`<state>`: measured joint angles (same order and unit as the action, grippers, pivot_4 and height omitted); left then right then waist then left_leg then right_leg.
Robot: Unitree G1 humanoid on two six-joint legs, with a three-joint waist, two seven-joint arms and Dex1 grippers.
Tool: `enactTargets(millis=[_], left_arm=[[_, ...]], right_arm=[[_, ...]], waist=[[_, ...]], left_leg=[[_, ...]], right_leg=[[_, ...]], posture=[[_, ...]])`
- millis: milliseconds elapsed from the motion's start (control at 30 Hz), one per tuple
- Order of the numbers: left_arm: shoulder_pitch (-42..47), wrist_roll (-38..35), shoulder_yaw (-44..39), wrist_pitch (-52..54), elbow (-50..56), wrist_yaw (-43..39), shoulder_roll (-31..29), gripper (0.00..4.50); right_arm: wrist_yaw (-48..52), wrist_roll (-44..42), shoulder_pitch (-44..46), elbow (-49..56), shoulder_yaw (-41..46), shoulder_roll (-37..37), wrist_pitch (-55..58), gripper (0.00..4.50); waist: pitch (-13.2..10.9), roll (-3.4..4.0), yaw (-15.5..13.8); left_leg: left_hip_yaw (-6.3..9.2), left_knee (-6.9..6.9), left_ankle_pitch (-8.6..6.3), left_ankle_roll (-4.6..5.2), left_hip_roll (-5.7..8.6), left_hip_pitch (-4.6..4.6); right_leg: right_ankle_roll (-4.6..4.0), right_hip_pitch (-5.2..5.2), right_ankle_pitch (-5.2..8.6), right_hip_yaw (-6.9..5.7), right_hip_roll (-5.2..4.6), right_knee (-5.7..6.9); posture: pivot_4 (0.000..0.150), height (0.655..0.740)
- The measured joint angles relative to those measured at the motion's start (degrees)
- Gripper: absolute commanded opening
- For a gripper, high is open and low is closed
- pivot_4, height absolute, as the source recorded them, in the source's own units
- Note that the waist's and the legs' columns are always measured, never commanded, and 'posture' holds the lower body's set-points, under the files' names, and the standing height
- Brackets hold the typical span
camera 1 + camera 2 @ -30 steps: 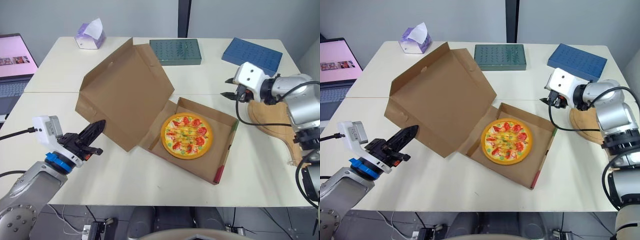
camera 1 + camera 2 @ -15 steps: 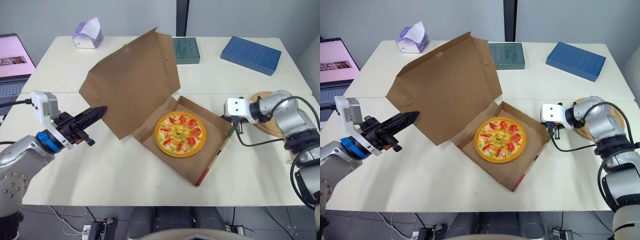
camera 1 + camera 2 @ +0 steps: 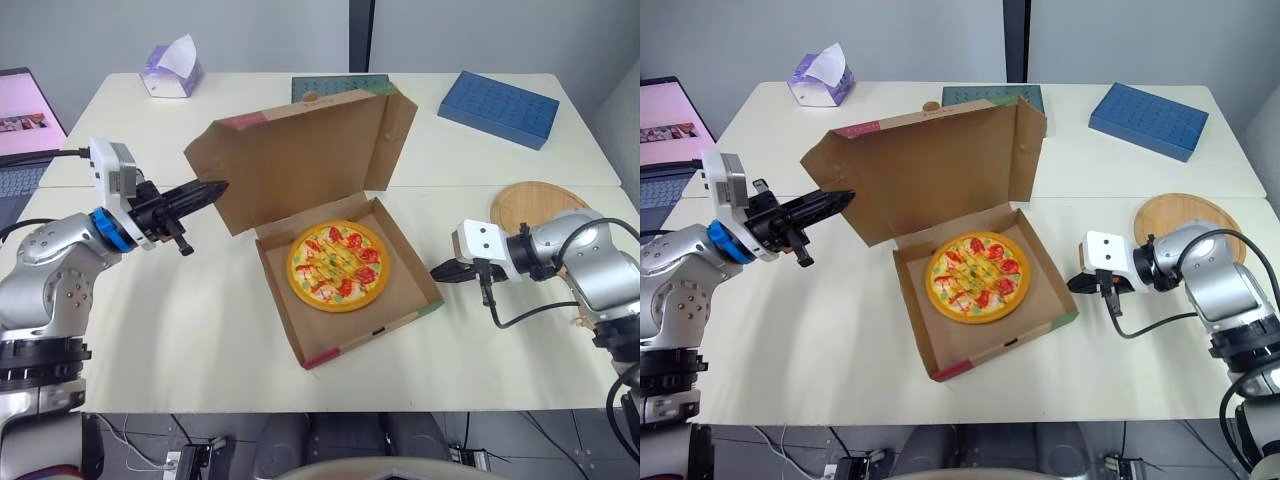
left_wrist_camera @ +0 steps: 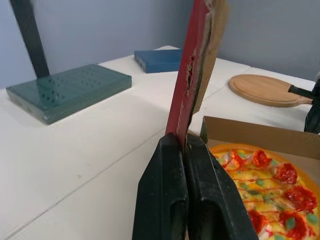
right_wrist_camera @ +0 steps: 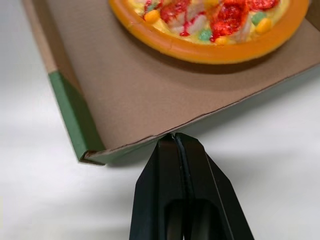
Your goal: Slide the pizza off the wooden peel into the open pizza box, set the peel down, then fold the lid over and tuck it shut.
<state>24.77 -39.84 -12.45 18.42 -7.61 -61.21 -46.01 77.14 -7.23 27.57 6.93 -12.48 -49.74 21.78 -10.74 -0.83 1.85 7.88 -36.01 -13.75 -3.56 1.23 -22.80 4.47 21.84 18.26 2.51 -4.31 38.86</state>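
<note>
The pizza (image 3: 335, 266) lies inside the open cardboard box (image 3: 400, 300). The box's lid (image 3: 300, 155) stands nearly upright behind it. My left gripper (image 3: 218, 187) is shut, and its tips (image 4: 175, 142) pinch the lid's left side edge, which rises straight from them in the left wrist view. At table height my right gripper (image 3: 437, 272) is also shut, its tips touching the outside of the box's right wall near the green front corner (image 5: 75, 120). The round wooden peel (image 3: 535, 205) lies flat on the table behind my right arm.
At the back of the table, behind the lid, sit a dark green block (image 3: 335, 85), a blue block (image 3: 497, 95) and a tissue box (image 3: 170, 70). A laptop (image 3: 25, 115) stands off the table's left side.
The lid has swung up from lying back to nearly upright, held by my left gripper. The box has turned and shifted left. My right gripper dropped from near the peel to the box's right wall.
</note>
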Motion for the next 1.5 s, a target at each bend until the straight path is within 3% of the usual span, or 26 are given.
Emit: enactTargets(millis=[133,267,367,600,933,1100,1233,1500], left_arm=[[2.51,1.04,0.03,-0.25,-2.98,-2.69,0.61,0.0],[4.46,2.19,0.02,-0.25,-4.72,-4.13,1.16,0.0],[5.45,2.52,-0.16,-0.25,-5.85,-4.51,1.63,0.0],[8.29,2.96,-0.84,-0.31,-7.92,-4.56,2.6,0.0],[9.66,4.26,-0.91,-1.55,-9.16,-5.46,3.14,0.0],[9.72,4.77,-0.95,-2.28,-10.97,-5.81,3.14,0.0],[9.77,4.83,-0.94,-2.25,-10.57,-5.51,3.15,0.0],[9.06,5.3,-0.85,2.96,-0.67,4.21,5.3,0.0]], right_arm=[[-2.89,-2.03,-2.76,6.81,0.64,0.51,4.2,0.02],[-7.14,-2.03,-2.71,6.88,2.54,0.86,4.03,0.02],[-10.14,-2.98,-0.72,4.28,7.2,0.87,3.74,0.54],[-26.05,-6.32,8.9,-4.04,14.79,13.23,8.45,2.86],[-35.68,-7.62,16.36,-9.99,14.33,23.28,14.21,2.86],[-37.21,-8.2,16.58,-11.12,14.3,25.53,15.04,1.13],[-37.46,-8.22,17.1,-11.15,14.24,25.56,14.83,0.06],[-38.82,-8.59,15.59,-6.21,13.99,24.17,16.8,0.06]], waist=[[-0.01,-0.01,0.01],[-0.01,-0.02,-0.01],[-0.01,-0.02,-0.02],[-0.02,-0.08,0.24],[-0.02,-0.08,0.78],[-0.02,-0.07,0.95],[-0.02,-0.07,1.1],[-0.02,-0.07,1.22]], left_leg=[[0.01,-0.02,0.0,0.0,0.0,-0.01],[0.0,-0.05,0.0,0.0,0.02,-0.02],[0.02,-0.05,0.0,0.0,0.01,-0.02],[0.02,-0.04,0.07,-0.09,-0.01,-0.06],[0.05,-0.01,0.1,-0.15,0.01,-0.15],[0.04,-0.02,0.09,-0.12,0.01,-0.15],[0.05,-0.01,0.07,-0.09,0.01,-0.15],[0.08,-0.02,0.06,-0.07,0.02,-0.15]], right_leg=[[0.0,0.01,0.0,-0.01,0.0,0.01],[0.01,0.01,0.0,0.0,-0.01,0.02],[0.01,0.01,0.0,-0.01,-0.01,0.03],[0.0,0.14,-0.01,-0.01,0.02,0.15],[-0.01,0.29,-0.02,-0.02,0.0,0.22],[-0.02,0.3,-0.02,-0.02,0.0,0.23],[-0.02,0.3,-0.03,-0.02,0.0,0.24],[-0.02,0.3,-0.03,-0.01,0.0,0.28]], posture=[[0.15,0.74],[0.15,0.74],[0.15,0.74],[0.15,0.74],[0.15,0.74],[0.15,0.74],[0.15,0.74],[0.15,0.74]])
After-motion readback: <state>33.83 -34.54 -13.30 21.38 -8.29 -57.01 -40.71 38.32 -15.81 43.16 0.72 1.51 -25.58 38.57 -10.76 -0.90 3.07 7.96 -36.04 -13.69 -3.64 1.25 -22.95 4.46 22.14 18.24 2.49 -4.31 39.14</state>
